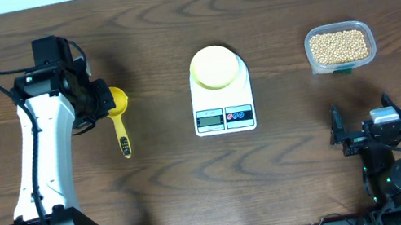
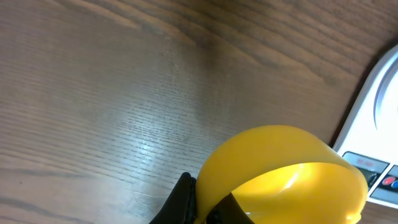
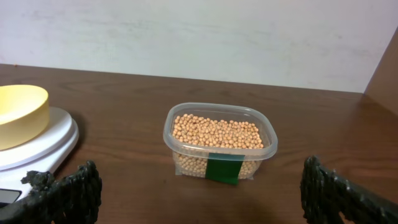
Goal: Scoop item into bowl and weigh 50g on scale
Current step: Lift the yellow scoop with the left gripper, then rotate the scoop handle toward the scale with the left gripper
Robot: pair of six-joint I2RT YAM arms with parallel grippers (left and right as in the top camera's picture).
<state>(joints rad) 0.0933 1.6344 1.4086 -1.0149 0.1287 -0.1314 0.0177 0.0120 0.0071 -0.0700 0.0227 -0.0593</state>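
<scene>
The tan beans [image 1: 339, 45] [image 3: 216, 132] fill a clear plastic tub [image 1: 363, 55] [image 3: 267, 146] at the back right. A pale-yellow bowl [image 1: 215, 66] [image 3: 18, 115] sits on the round platform of the white scale [image 1: 224, 115] [image 3: 46, 146] [image 2: 373, 162] in the middle of the table. My left gripper [image 1: 101, 99] [image 2: 210, 202] is shut on the cup rim of a bright yellow scoop [image 1: 121, 122] [image 2: 286, 168] left of the scale, its handle pointing toward the table's front. My right gripper [image 1: 365, 129] [image 3: 202, 193] stands open in front of the tub, holding nothing.
Bare dark wood table [image 1: 162, 177] lies between the scoop and the scale and between the scale and the tub. A pale wall [image 3: 199, 37] rises behind the table's far edge.
</scene>
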